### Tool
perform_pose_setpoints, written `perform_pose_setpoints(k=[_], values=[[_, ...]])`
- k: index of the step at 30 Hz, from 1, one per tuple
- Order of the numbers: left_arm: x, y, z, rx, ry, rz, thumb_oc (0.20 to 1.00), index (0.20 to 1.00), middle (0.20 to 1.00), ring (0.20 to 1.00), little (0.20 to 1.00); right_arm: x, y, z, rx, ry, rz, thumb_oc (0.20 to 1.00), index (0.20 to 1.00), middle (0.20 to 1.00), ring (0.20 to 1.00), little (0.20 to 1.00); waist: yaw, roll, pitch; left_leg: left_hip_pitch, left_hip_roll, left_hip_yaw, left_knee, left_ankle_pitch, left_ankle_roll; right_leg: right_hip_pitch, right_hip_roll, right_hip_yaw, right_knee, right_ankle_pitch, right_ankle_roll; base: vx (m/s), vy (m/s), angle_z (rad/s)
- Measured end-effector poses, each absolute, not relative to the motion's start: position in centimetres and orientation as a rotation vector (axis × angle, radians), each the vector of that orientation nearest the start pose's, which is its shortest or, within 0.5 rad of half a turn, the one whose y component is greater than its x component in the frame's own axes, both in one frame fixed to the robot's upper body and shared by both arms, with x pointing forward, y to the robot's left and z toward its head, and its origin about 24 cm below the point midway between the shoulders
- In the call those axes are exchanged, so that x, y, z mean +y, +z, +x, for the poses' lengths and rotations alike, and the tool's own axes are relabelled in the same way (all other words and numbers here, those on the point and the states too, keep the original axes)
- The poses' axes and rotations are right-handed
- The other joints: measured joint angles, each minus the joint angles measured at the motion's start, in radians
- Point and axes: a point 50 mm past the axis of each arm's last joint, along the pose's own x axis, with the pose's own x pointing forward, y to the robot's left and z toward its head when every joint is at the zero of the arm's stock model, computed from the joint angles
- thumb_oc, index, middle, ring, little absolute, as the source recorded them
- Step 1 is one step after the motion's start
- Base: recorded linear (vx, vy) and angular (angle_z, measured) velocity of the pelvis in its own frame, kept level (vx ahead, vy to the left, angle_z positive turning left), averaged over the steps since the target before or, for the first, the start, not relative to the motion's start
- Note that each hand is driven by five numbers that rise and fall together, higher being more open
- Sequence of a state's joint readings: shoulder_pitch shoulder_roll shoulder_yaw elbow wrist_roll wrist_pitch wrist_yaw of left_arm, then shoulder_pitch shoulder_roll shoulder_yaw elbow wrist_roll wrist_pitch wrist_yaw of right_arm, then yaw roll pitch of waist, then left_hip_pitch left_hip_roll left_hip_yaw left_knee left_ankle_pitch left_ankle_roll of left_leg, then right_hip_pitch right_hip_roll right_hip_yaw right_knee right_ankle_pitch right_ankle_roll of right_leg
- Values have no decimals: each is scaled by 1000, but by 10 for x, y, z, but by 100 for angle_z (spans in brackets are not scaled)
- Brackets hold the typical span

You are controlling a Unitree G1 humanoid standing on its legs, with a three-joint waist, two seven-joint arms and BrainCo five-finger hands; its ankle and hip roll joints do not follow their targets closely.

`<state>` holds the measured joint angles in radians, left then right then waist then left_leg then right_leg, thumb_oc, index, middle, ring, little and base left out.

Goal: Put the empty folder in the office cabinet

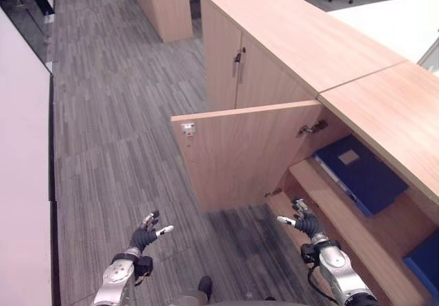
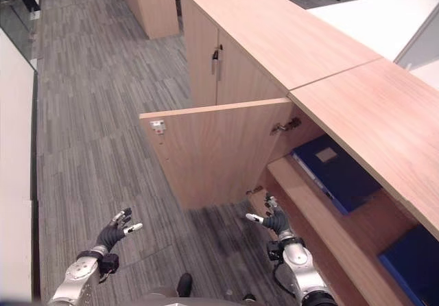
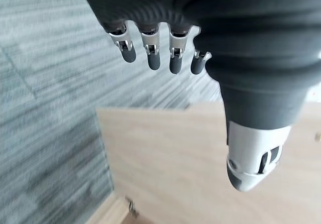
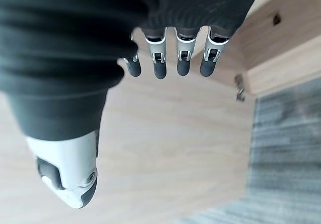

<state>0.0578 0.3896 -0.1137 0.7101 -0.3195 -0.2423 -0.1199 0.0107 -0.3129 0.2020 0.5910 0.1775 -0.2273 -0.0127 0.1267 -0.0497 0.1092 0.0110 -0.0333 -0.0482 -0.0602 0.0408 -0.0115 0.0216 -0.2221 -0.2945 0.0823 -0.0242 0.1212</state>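
With the folder (image 1: 362, 172) lying flat on the upper shelf of the cabinet (image 1: 384, 114) and both my left hand (image 1: 145, 235) and right hand (image 1: 306, 223) empty, fingers relaxed, I judge it best to swing the door (image 1: 240, 151) shut gently.

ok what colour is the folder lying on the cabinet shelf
Dark blue, with a pale label on its cover. The folder shows best in the left eye view.
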Motion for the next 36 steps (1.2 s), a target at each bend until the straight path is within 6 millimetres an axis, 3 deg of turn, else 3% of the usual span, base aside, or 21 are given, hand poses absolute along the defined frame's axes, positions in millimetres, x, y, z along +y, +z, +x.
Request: perform_pose_setpoints(k=[3,5,8,14,21,26,36], values=[[258,-75,194,508,31,111,1000,1000,1000,1000,1000,-199,-68,213,412,67,-178,1000,1000,1000,1000,1000,-3,0,8,-22,-3,-11,-5,5,4,-34,3,130,35,5,15,-101,49,9],[259,-74,199,503,38,115,1000,1000,1000,1000,1000,-199,-71,212,425,72,-182,1000,1000,1000,1000,1000,0,-4,9,-26,-1,-13,-15,8,1,-34,7,173,25,10,26,54,15,12],[262,-77,197,518,62,115,1000,1000,1000,1000,1000,-197,-73,209,443,78,-181,1000,1000,1000,1000,1000,-2,-32,-7,-27,3,8,-24,8,0,32,3,145,-84,12,31,102,18,18],[265,-87,173,573,90,107,1000,1000,1000,1000,1000,-199,-81,197,485,75,-177,1000,1000,1000,1000,1000,-5,-37,-39,5,27,45,-38,18,-14,88,19,112,-129,12,29,52,-16,10],[265,-82,178,540,89,114,1000,1000,1000,1000,1000,-199,-83,193,497,79,-173,1000,1000,1000,1000,1000,-8,-35,-51,37,29,43,-39,17,-25,121,20,102,-139,12,30,35,-15,2],[264,-82,179,538,93,115,1000,1000,1000,1000,1000,-202,-90,179,540,72,-169,1000,1000,1000,1000,1000,-23,-22,-83,38,33,48,-39,13,-29,120,22,103,-142,12,30,28,-2,-3],[258,-55,225,403,99,123,1000,1000,1000,1000,1000,-201,-96,169,574,75,-167,1000,1000,1000,1000,1000,-73,-13,-118,51,40,91,-39,13,-29,109,25,142,-145,21,33,31,8,-13]])
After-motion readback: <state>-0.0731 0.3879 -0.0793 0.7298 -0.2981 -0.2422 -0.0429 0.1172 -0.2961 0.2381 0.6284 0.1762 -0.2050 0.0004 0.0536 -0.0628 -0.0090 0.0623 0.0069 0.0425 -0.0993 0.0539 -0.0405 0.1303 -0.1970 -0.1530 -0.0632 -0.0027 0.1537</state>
